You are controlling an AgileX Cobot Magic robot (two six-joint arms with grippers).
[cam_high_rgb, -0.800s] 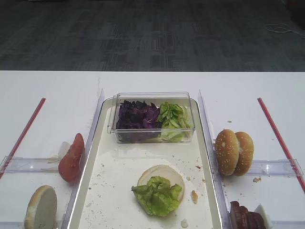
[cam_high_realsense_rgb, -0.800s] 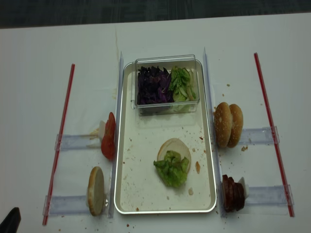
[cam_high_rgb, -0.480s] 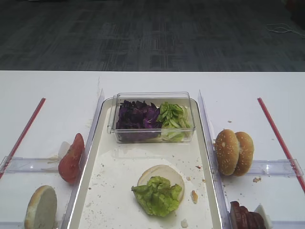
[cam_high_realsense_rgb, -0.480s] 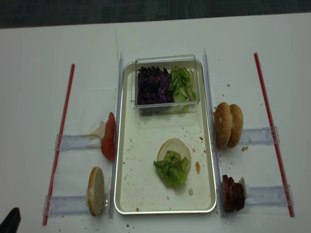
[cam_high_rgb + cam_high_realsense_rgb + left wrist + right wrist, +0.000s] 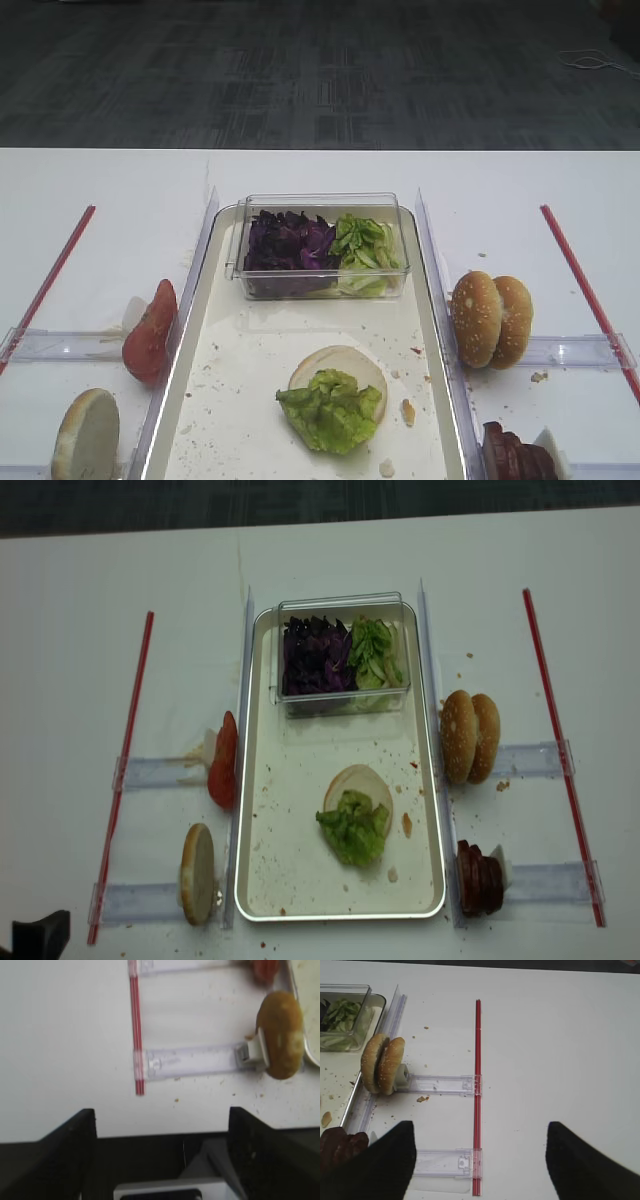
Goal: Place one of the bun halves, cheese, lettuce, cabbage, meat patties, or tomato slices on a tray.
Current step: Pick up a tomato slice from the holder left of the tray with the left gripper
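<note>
On the pale tray (image 5: pixel 428 330) (image 5: pixel 262 880) lies a flat bun half (image 5: pixel 345 365) (image 5: pixel 360 783) with a ruffled lettuce leaf (image 5: pixel 332 408) (image 5: pixel 354 826) on it. Tomato slices (image 5: pixel 150 335) (image 5: pixel 222 763) and a pale bun half (image 5: pixel 87 437) (image 5: pixel 280 1035) stand on edge left of the tray. On its right are seeded bun halves (image 5: pixel 490 320) (image 5: pixel 382 1063) and meat patties (image 5: pixel 515 455) (image 5: pixel 337 1142). Cabbage (image 5: pixel 288 245) fills part of a tub. Cheese is out of view. My left gripper (image 5: pixel 161 1115) hangs open over the table's front edge. The right gripper (image 5: pixel 480 1130) is open above bare table.
A clear tub (image 5: pixel 320 245) (image 5: pixel 343 655) at the tray's far end holds the cabbage and cut lettuce strips (image 5: pixel 365 250). Clear holder strips (image 5: pixel 440 1082) (image 5: pixel 190 1060) and red lines (image 5: pixel 477 1085) (image 5: pixel 134 1025) lie on the white table at both sides. Crumbs dot the tray.
A dark part of my left gripper has come a little further into the bottom-left corner of the realsense view. None of the food has moved.
</note>
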